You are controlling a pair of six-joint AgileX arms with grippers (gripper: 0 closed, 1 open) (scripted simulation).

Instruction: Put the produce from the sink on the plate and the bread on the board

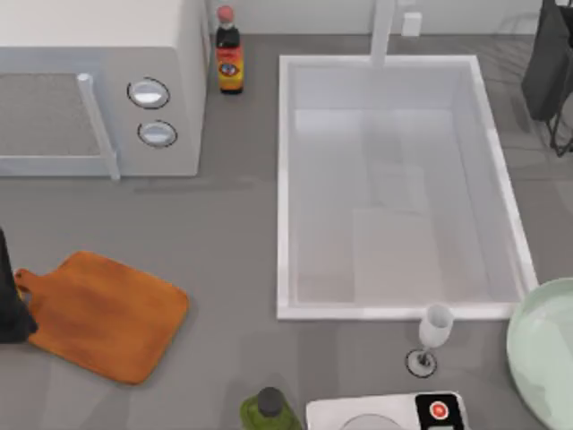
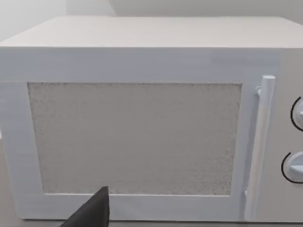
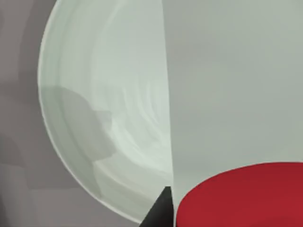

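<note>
Produce [image 3: 241, 196], red and glossy, lies at the edge of the right wrist view, close to the camera and in front of the pale green plate [image 3: 109, 118]. Beside it a dark tip of the right claw [image 3: 161, 210] pokes in, just next to the red surface. Whether the claw is open or closed, or has hold of the fruit, I cannot tell, nor whether the fruit touches the plate or hangs above it. A pale grey surface covers much of this view beside the plate's curved rim.

From the top camera, the plate [image 1: 542, 354] sits at the table's right edge, cut off by the frame, near the sink's [image 1: 283, 188] lower right corner. The sink is a big white basin in the middle of the table [image 1: 224, 233], with a faucet [image 1: 383, 31] at its far rim. A wine glass [image 1: 434, 333] stands just below the sink's near rim, and a white device [image 1: 385, 414] with a red button lies below that. A green bottle [image 1: 269, 410] stands to its left.

The board [image 1: 103, 313] lies at the lower left, well apart from the sink, handle towards the left edge. The left arm [image 1: 7, 300] is dark at that edge, next to the handle. The left claw [image 2: 94, 210] shows as a dark tip facing the microwave [image 2: 142, 137] door; its state cannot be told. A sauce bottle [image 1: 230, 52] stands between microwave and sink.
</note>
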